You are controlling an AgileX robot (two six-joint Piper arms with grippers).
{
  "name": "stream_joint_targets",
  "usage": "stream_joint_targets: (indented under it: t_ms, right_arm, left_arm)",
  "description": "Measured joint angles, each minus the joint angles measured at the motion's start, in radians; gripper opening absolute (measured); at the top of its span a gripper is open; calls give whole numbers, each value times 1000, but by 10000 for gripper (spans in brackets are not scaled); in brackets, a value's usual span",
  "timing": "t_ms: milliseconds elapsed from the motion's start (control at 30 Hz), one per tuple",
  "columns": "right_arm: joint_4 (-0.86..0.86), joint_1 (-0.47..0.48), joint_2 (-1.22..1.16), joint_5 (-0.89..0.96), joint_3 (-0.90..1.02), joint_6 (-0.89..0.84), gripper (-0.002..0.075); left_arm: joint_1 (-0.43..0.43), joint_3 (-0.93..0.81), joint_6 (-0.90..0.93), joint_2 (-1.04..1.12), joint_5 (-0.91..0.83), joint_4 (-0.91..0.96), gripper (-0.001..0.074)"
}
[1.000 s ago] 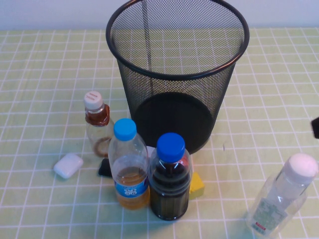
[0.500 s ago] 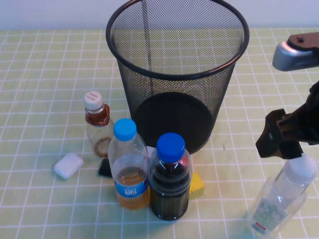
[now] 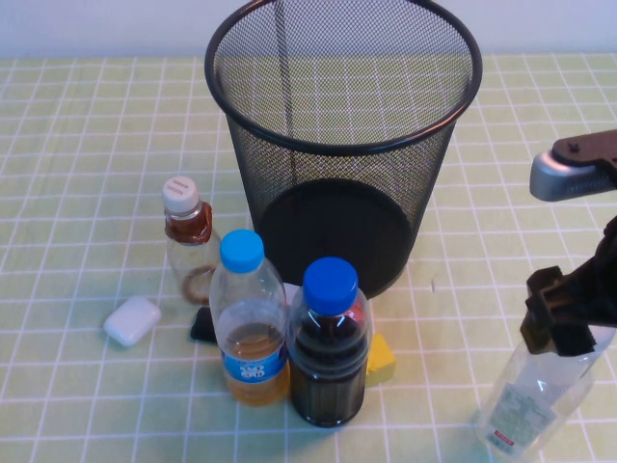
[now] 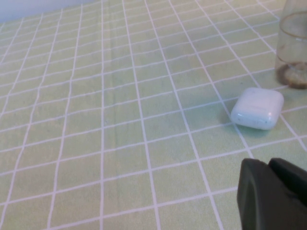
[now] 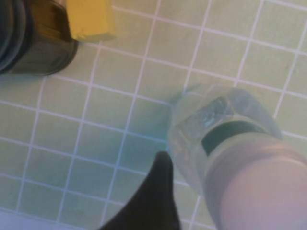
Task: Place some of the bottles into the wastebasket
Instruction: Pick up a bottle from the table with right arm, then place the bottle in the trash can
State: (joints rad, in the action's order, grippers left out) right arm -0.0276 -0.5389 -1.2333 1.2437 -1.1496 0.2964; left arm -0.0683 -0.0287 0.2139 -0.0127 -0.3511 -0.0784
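The wastebasket (image 3: 328, 183) stands upright at the back middle of the table. The smaller bottle (image 3: 188, 241) with a brown neck wrap stands to its front left; its base shows in the left wrist view (image 4: 292, 52). The larger bottle (image 3: 530, 400) stands at the front right. My right gripper (image 3: 564, 313) is open and sits directly over that bottle's top, hiding its cap in the high view. In the right wrist view one dark finger (image 5: 158, 191) is beside the bottle's shoulder (image 5: 225, 139). My left gripper (image 4: 273, 191) is shut and empty, low over the table near the smaller bottle.
A light-blue-capped bottle (image 3: 249, 323) and a blue-capped dark bottle (image 3: 330, 347) stand in front of the wastebasket. A yellow block (image 3: 380, 359) and a small black object (image 3: 202, 325) lie beside them. A white case (image 3: 132, 320) lies left of them.
My right arm has come in from the right and dropped onto the larger bottle, so its white cap is now covered. The bottles and wastebasket have not moved.
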Motion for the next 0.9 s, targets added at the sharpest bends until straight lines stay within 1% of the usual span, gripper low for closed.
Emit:
stream_joint_targets:
  t_ms: [67, 100, 133, 200, 233, 433, 567, 633, 733, 833, 900]
  right_arm:
    - [-31, 0, 0, 0, 2, 0, 646]
    - [-42, 0, 0, 0, 2, 0, 609]
    - [-49, 0, 0, 0, 2, 0, 551]
    - [-48, 0, 0, 0, 4, -8, 391]
    - [-45, 0, 0, 0, 4, -17, 339]
    - [-20, 0, 0, -2, 4, -64, 346]
    - [-107, -1, 12, 0, -35, -68, 346]
    - [-196, -4, 26, 2, -85, -59, 346]
    - [-326, -4, 46, 8, -211, -51, 345]
    - [-351, -4, 56, 10, -362, -65, 345]
    - [-324, -4, 58, 15, -470, -101, 345]
  left_arm:
    - [0, 0, 0, 0, 0, 0, 1]
    - [0, 0, 0, 0, 0, 0, 1]
    - [0, 0, 0, 0, 0, 0, 1]
    - [0, 0, 0, 0, 0, 0, 1]
    - [0, 0, 0, 0, 0, 0, 1]
    - [0, 0, 0, 0, 0, 0, 1]
    - [0, 0, 0, 0, 0, 0, 1]
    - [0, 0, 0, 0, 0, 0, 1]
    - [0, 0, 0, 0, 0, 0, 1]
    - [0, 0, 0, 0, 4, 0, 1]
    - [0, 0, 0, 0, 10, 0, 1]
